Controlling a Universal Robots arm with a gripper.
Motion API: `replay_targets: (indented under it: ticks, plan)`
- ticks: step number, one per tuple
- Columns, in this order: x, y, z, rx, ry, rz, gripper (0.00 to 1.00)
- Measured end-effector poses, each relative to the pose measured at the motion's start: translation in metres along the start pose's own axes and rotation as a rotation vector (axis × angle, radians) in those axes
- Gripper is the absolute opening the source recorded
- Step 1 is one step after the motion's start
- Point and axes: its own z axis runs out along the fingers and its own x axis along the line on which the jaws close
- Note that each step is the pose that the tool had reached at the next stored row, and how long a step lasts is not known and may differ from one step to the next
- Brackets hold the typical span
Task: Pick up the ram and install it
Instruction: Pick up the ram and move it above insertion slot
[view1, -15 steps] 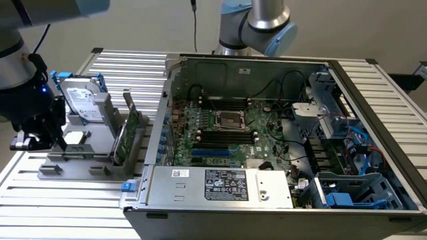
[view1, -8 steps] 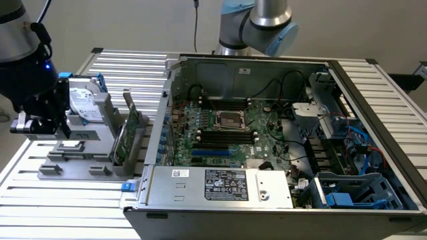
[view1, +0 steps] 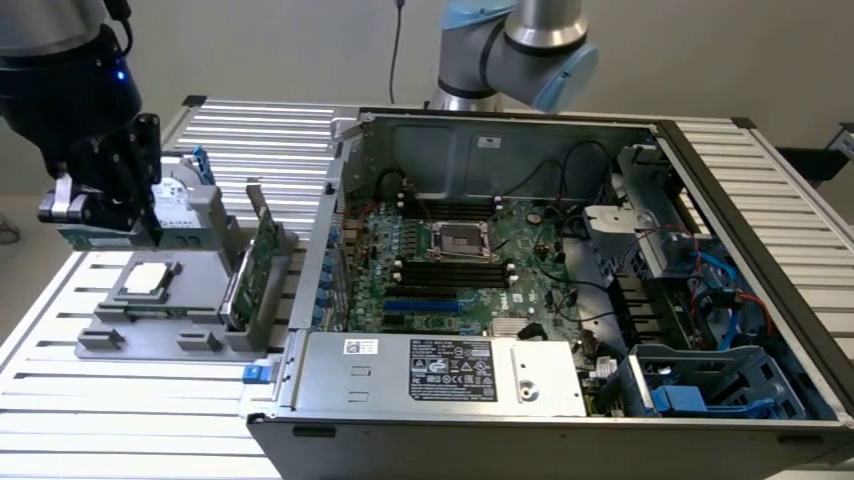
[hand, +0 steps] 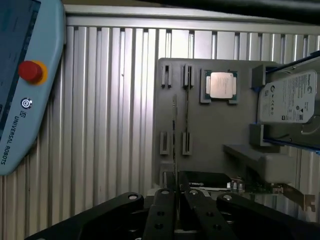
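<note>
Aluminium slats, ribbed and running in parallel, form the table (view1: 80, 400) that carries the whole workstation. Behind it we see a plain pale wall (view1: 294, 50), with one dark cable (view1: 396, 45) hanging down and the blue-grey joint of the arm (view1: 527, 50) at the far edge.

On the exterior view's left, a grey fixture (view1: 160, 335) lies flat on the table. It holds a square processor (view1: 144, 280) in a recess. A wide green card (view1: 254, 265) stands on edge at its side nearest the case, and a silver hard drive (view1: 180, 205) with blue handles stands at its far end.

The gripper (view1: 96, 215) hangs over the far end of this fixture. Its fingers are closed on the ram (view1: 96, 238), which shows as a narrow green strip just below them. In the wrist view we see the ram (hand: 174, 145) edge-on, as a thin line reaching out from between the black fingers over the grey fixture. Its lower edge does not touch the fixture.

The open computer case (view1: 747, 300) lies on the exterior view's right, just beside the fixture. The motherboard (view1: 534, 290) is exposed inside, with black memory slots (view1: 454, 270) just below the processor socket (view1: 461, 240). The ram is well apart from these slots.

In the wrist view, a light blue teach pendant (hand: 25, 75) with a red button (hand: 31, 71) rests on the table beside the fixture.
</note>
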Motion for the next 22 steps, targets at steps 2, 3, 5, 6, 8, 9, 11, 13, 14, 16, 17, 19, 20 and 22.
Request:
replay_targets:
  ticks: [2,3,5,6,8,9,11,13,14,16,17,19,20,22]
  plan:
    - [-0.001,-0.0070,-0.0094,-0.0001,0.0003,0.000,0.14]
    - [-0.001,-0.0109,-0.0145,-0.0001,0.0005,0.000,0.14]
    - [-0.002,-0.0187,-0.0241,-0.0001,0.0008,0.000,0.14]
    - [-0.002,-0.0227,-0.0288,-0.0001,0.0009,0.000,0.14]
    - [-0.003,-0.0308,-0.0384,-0.0002,0.0014,0.000,0.14]
    - [-0.003,-0.0350,-0.0431,-0.0001,0.0015,0.000,0.14]
    - [-0.004,-0.0434,-0.0528,-0.0003,0.0020,0.000,0.14]
    - [-0.004,-0.0518,-0.0623,-0.0003,0.0024,0.000,0.14]
    - [-0.004,-0.0560,-0.0670,-0.0005,0.0026,0.000,0.14]
    - [-0.004,-0.0645,-0.0764,-0.0007,0.0026,0.000,0.14]
    - [-0.004,-0.0690,-0.0808,-0.0012,0.0028,0.000,0.14]
    - [-0.004,-0.0778,-0.0868,-0.0015,0.0025,0.000,0.14]
    - [-0.004,-0.0822,-0.0893,-0.0017,0.0026,0.000,0.14]
    - [-0.004,-0.0910,-0.0932,-0.0022,0.0027,0.000,0.14]
